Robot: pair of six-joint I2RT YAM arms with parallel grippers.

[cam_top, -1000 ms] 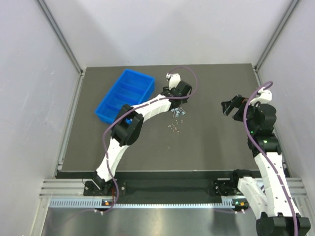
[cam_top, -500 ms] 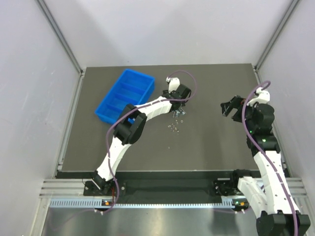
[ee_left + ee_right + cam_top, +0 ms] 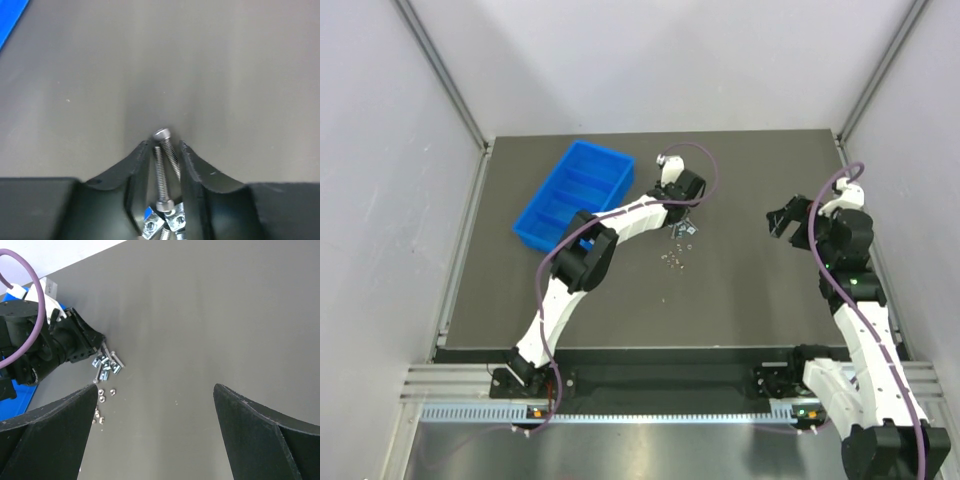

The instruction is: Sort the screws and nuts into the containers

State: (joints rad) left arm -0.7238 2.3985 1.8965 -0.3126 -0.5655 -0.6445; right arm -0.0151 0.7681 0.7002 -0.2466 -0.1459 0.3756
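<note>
The blue tray (image 3: 542, 228) with four compartments lies at the back left of the dark table. A small pile of screws (image 3: 683, 229) and square nuts lies to its right, with small round nuts (image 3: 672, 260) just in front. My left gripper (image 3: 682, 216) is down at the pile. In the left wrist view it (image 3: 165, 146) is closed narrowly on two screws (image 3: 159, 170) lying side by side between the fingers, with square nuts (image 3: 156, 222) behind them. My right gripper (image 3: 782, 218) is wide open and empty above the table's right side; its wrist view (image 3: 155, 387) shows the pile (image 3: 107, 364) and nuts (image 3: 102, 397).
Grey walls enclose the table on three sides. A corner of the tray shows in the left wrist view (image 3: 9, 22). The left arm (image 3: 45, 347) reaches over the table from the near edge to the pile.
The left gripper has moved down slightly at the pile. The right gripper has moved down a little.
</note>
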